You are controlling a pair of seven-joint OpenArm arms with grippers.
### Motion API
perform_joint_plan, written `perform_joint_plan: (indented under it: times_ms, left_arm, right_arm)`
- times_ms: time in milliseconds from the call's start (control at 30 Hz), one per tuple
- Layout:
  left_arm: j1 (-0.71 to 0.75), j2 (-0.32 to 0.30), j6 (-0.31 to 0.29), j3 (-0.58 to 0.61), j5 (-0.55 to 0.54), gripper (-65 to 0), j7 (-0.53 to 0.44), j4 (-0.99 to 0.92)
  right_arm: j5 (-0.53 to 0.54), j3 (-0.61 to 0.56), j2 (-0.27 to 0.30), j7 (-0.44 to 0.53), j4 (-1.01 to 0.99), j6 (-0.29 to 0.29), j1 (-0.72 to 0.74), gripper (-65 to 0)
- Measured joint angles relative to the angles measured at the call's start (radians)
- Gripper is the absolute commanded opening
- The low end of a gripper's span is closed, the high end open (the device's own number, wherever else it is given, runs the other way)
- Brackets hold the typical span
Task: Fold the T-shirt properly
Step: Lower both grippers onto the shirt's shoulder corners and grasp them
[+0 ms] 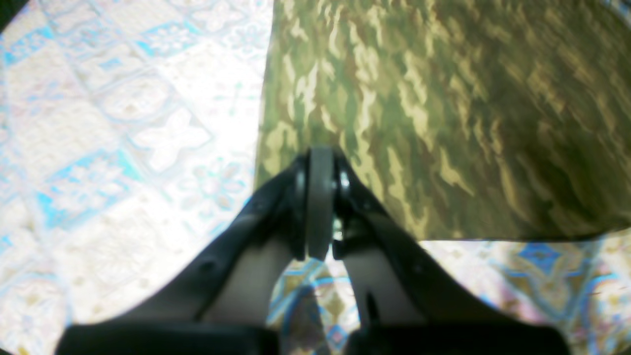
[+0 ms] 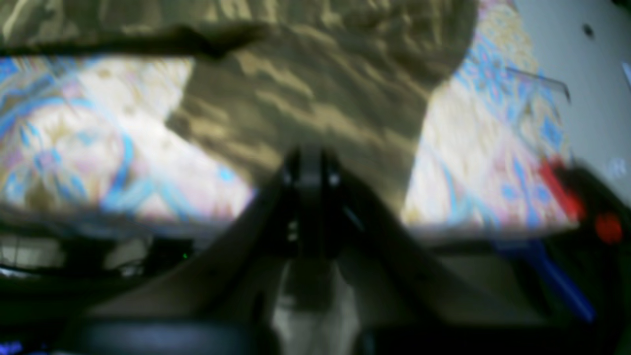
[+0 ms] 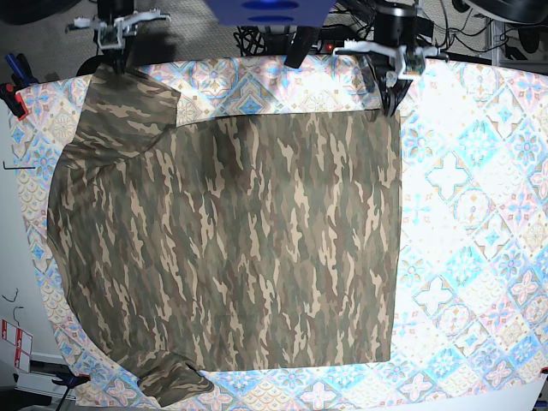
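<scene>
My T-shirt (image 3: 231, 248) lies spread flat over the patterned tablecloth (image 3: 479, 257), covering the left and middle of the surface. At the near edge its long side stops just short of the table's rim, with a sleeve (image 3: 171, 381) bunched toward the near left corner. The shirt's straight hem (image 3: 396, 240) runs from near to far. Right of it a broad strip of bare cloth reaches to the right edge, the widest free room on the surface. Along the left edge the shirt comes almost to the rim, so little room remains there.

At the far edge, my left gripper (image 3: 390, 107) hovers over the hem's far corner; in its wrist view (image 1: 320, 162) my jaws are pressed together above the fabric's edge, holding nothing. My right gripper (image 3: 113, 67) is at the far left corner above the other sleeve (image 3: 128, 103), and its blurred wrist view (image 2: 309, 162) shows my jaws closed above the camouflage cloth.
</scene>
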Motion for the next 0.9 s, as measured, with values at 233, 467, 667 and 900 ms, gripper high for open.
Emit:
perform_joint_plan:
  times_ms: [233,467,667,900]
  left_arm:
    - [-0.094,-0.080,0.001,-0.061,-0.170,-65.0,0.374,0.066]
    - [-0.121,-0.212,0.005,-0.183,-0.399,-64.9,0.504,0.066]
    - [-0.195,-0.274,0.014,-0.256,-0.488,-64.9,0.693,0.066]
    - [-0.220,-0.266,0.008,-0.253,-0.491,-65.0,0.759,0.065]
  right_arm:
    - [0.013,0.010,0.009,-0.315,0.110,-0.002,0.122,-65.0]
    - [0.014,0.058,0.012,-0.472,0.137,-0.006,0.198,-65.0]
    - [0.015,0.058,0.007,-0.586,0.136,-0.002,0.274,-55.5]
    - [0.053,0.197,-0.021,-0.605,0.134,0.166,0.282,-34.4]
